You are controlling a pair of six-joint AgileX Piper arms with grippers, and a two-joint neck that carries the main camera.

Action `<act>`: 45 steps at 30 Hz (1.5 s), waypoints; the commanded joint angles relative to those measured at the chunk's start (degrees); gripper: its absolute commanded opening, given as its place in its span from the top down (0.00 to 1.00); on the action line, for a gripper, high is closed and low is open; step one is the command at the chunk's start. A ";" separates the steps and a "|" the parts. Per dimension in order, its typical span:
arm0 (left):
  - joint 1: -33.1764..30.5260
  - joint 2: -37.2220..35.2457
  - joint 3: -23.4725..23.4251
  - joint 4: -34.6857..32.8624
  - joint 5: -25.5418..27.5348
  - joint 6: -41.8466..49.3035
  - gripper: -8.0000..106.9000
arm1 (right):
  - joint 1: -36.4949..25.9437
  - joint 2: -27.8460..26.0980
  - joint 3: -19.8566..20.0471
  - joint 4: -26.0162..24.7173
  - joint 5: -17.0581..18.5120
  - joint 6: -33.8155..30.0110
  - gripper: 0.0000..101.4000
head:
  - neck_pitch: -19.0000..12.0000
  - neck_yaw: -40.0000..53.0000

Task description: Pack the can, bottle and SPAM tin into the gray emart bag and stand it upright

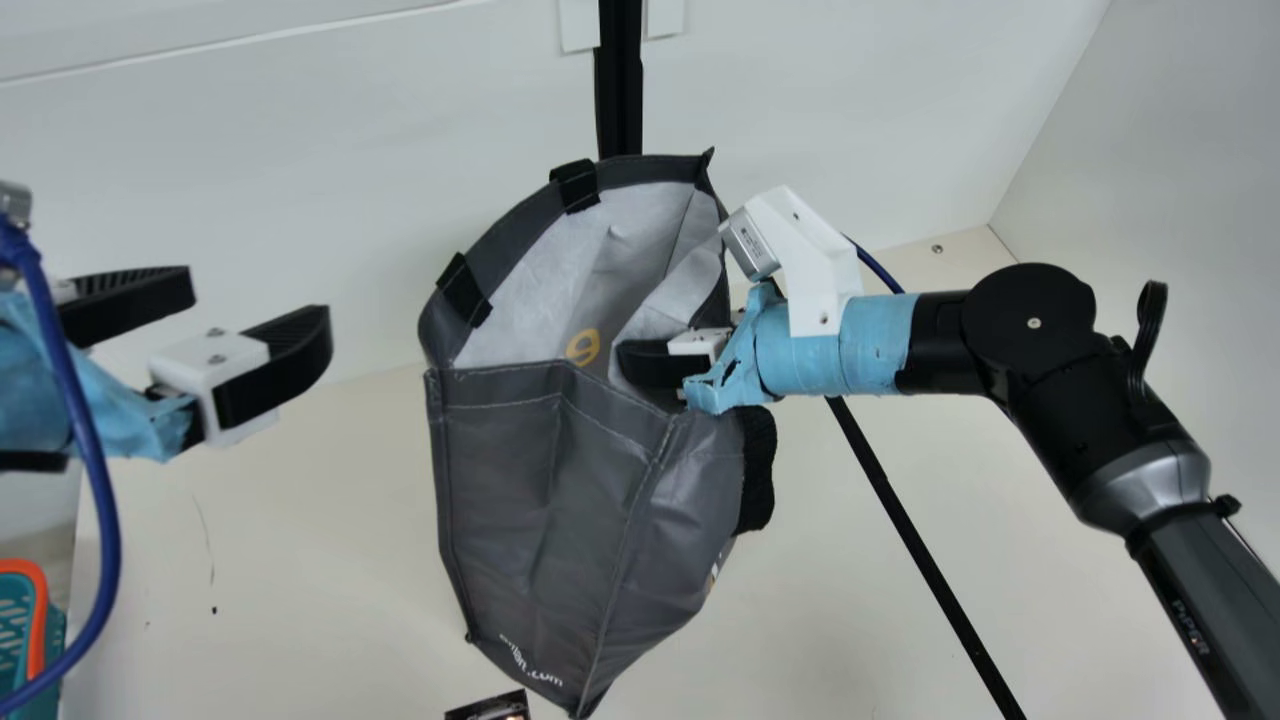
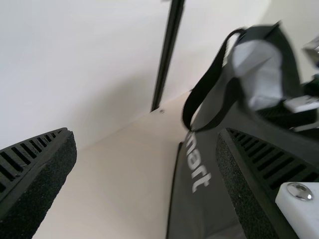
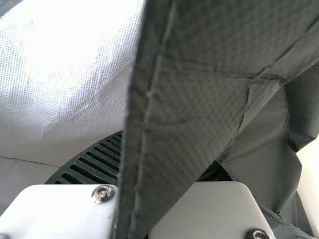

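Left gripper (image 1: pixel 258 305): nearest to me, out over the left side, its ribbed fingers spread wide with nothing between them, well apart from the bag; a blue cable (image 1: pixel 103 490) loops down beside it.

Right gripper (image 1: pixel 645 372): at the right side of the bag's mouth, one finger inside and the other outside. As I see it, they are closed on the fabric wall, pinching it.

Gray emart bag (image 1: pixel 530 500): mid-counter, mouth up and gaping, pale lining (image 1: pixel 540 310) on show. It looks roughly upright with its side wall creased; whether its base bears fully on the counter (image 1: pixel 300 560) I can't tell. A black handle (image 2: pixel 214 79) sticks out in a loop, seen from the left wrist.

Dark printed package (image 1: pixel 490 708): at the near edge, just beside the foot of the bag, cut off; which item it is, I can't say.

Basket (image 1: pixel 40 610): teal with an orange rim, near left.

Black pole (image 1: pixel 930 560): slanting down on the right.

Packing so far: the bag is open and supported. Its depths are hidden, so I can't say whether the can, bottle or SPAM tin is inside.

Left to do: probably load whatever remains outside, then let go with the bag standing by itself. A loose wall could sag once released.
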 commanded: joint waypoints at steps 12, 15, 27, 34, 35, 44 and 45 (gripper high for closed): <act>1.99 -4.99 5.65 21.43 2.60 -11.82 0.15 | 0.00 0.00 0.00 0.00 0.00 0.00 1.00 | -1.30 -0.05; 1.63 -5.70 6.60 27.53 3.99 -15.37 0.15 | 0.00 0.00 0.00 0.00 0.00 0.00 1.00 | -1.30 -0.05; 0.95 -6.36 7.75 32.03 5.22 -18.24 0.15 | 0.00 0.00 0.00 0.00 0.00 0.00 1.00 | -1.30 -0.05; 0.95 -6.36 7.75 32.03 5.33 -18.24 0.15 | 0.00 0.00 0.00 0.00 0.00 0.00 1.00 | -1.30 -0.05; 0.95 -6.36 7.75 32.03 5.33 -18.24 0.15 | 0.00 0.00 0.00 0.00 0.00 0.00 1.00 | -1.30 -0.05; 0.95 -6.36 7.75 32.03 5.33 -18.24 0.15 | -0.63 -2.13 0.61 -2.08 -0.20 1.90 1.00 | -1.30 -0.05; 0.95 -6.36 7.75 32.03 5.33 -18.24 0.15 | -0.92 -2.25 0.49 -2.53 -0.26 2.17 1.00 | -1.30 -0.05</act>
